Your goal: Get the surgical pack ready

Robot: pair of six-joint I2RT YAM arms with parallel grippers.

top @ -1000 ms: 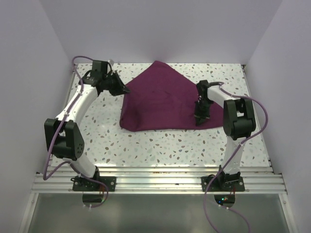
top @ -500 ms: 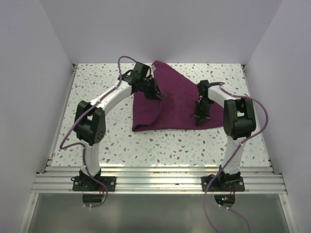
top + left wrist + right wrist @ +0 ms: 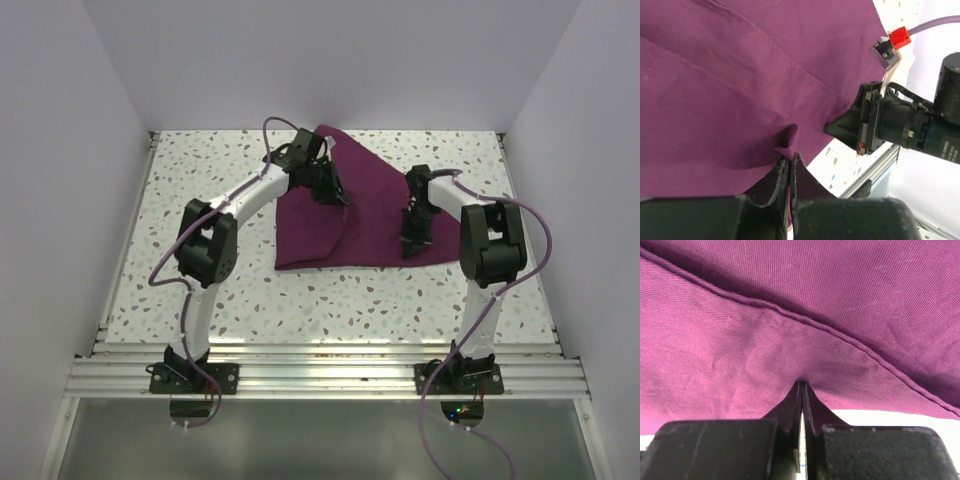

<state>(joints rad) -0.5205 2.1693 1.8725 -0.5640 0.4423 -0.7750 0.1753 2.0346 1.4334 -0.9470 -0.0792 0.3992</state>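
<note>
The surgical pack's dark purple cloth (image 3: pixel 365 215) lies folded on the speckled table, towards the back right. My left gripper (image 3: pixel 343 198) hovers over the cloth's middle, shut on a small pinched corner of it (image 3: pixel 788 142). That corner is drawn across over the rest of the cloth (image 3: pixel 715 75). My right gripper (image 3: pixel 411 248) is at the cloth's front right edge, shut on a pucker of the fabric (image 3: pixel 801 386). In the right wrist view the cloth (image 3: pixel 790 300) fills almost everything. The right arm's wrist (image 3: pixel 910 130) shows close by in the left wrist view.
The white speckled table (image 3: pixel 200 210) is boxed in by white walls at the left, back and right. An aluminium rail (image 3: pixel 320 375) with both arm bases runs along the near edge. Purple cables loop off both arms.
My left arm has swung from the back left to the right, carrying the cloth's left corner over the cloth and folding it narrower. The right arm has not moved.
</note>
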